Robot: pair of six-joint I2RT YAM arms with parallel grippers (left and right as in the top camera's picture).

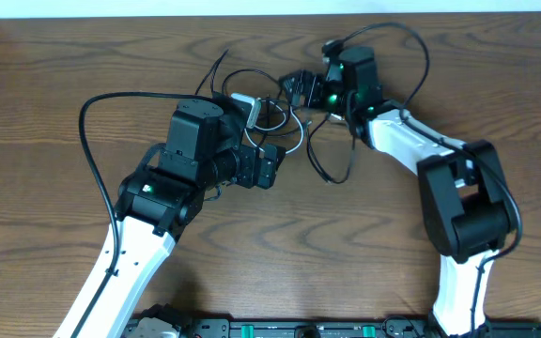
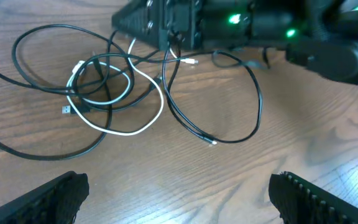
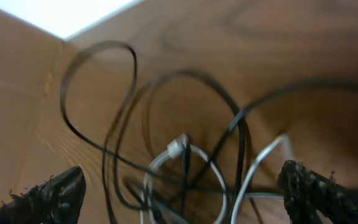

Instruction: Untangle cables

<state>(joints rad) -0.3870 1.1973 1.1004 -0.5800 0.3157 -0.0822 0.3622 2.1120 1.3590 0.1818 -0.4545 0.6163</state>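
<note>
1. Cables (image 1: pixel 280 111), several thin black cords and one white cord (image 2: pixel 135 127), lie in a loose tangle on the wooden table (image 1: pixel 54 66), toward its far edge, between the two arms.
2. Left gripper (image 1: pixel 269 171) sits just beside the near side of the tangle, released, with its fingers (image 2: pixel 55 196) spread wide and apart from the cords.
3. Right gripper (image 1: pixel 299 91) is at the far side of the tangle, also released. From its wrist camera, black loops and a white strand (image 3: pixel 253 168) show between the spread fingers (image 3: pixel 48 196); contact cannot be told.
4. One black loop (image 2: pixel 257 106) trails out from the tangle on the right arm's side.
</note>
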